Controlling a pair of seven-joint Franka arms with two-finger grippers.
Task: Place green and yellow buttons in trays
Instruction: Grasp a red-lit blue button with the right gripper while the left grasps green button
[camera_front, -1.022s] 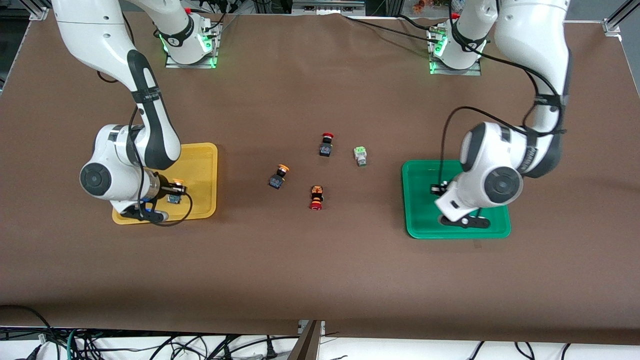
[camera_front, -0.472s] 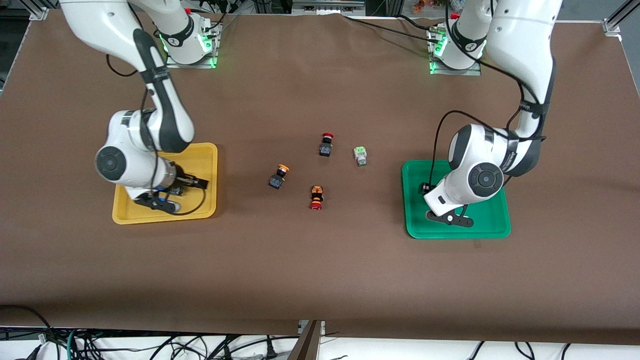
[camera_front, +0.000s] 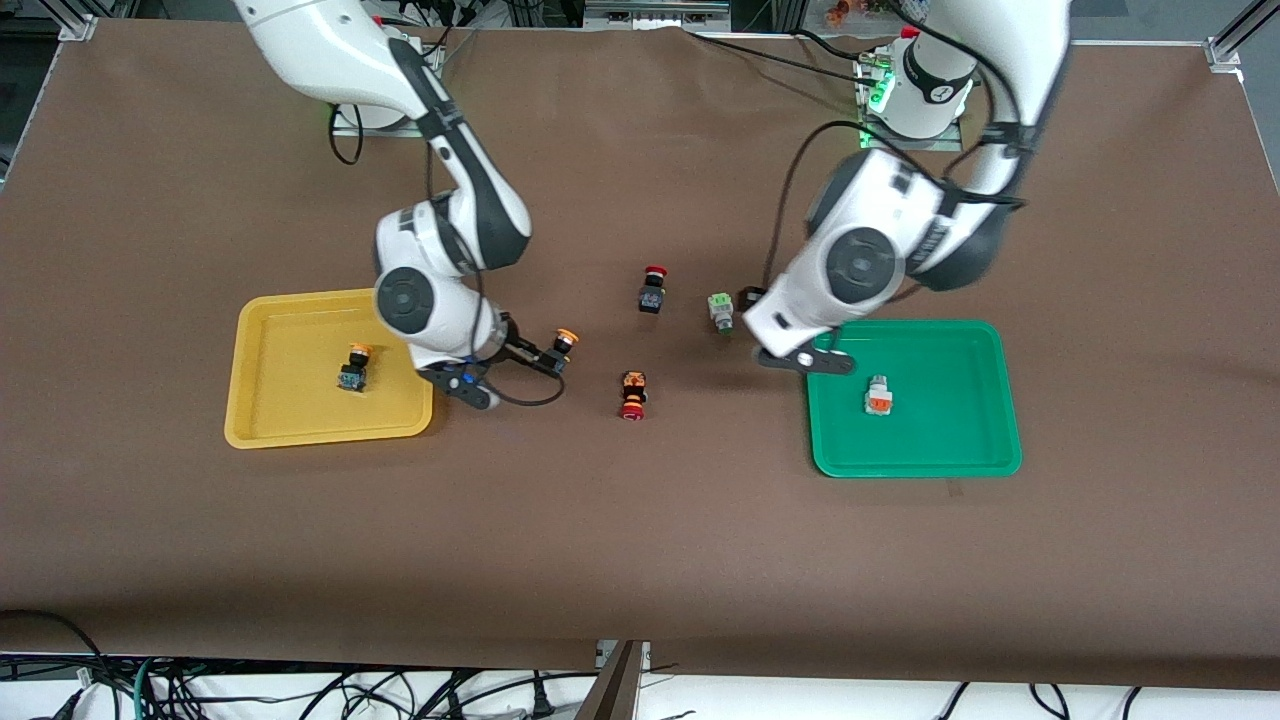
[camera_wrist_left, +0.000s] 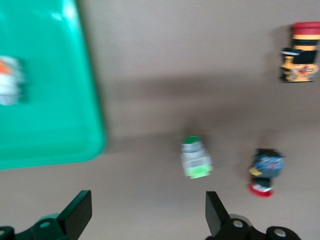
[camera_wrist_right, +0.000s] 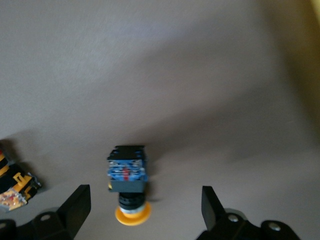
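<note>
Front view: one whitish-grey button (camera_front: 878, 396) is seen lying in the green tray (camera_front: 960, 455), and one yellow-capped button (camera_front: 353, 368) in the yellow tray (camera_front: 270, 420). Farther from the camera, the right gripper (camera_front: 535, 358) is held spread over a second yellow-capped button (camera_front: 560, 350), and the left gripper (camera_front: 748, 310) spread over a pale green button (camera_front: 720, 311).

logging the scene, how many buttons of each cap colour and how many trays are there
Yellow-capped buttons: 2, one in the yellow tray, one on the table
Red-capped buttons: 2
Green-capped button: 1
Orange-faced whitish button: 1, in the green tray
Trays: 2, yellow and green
Total: 8
</note>
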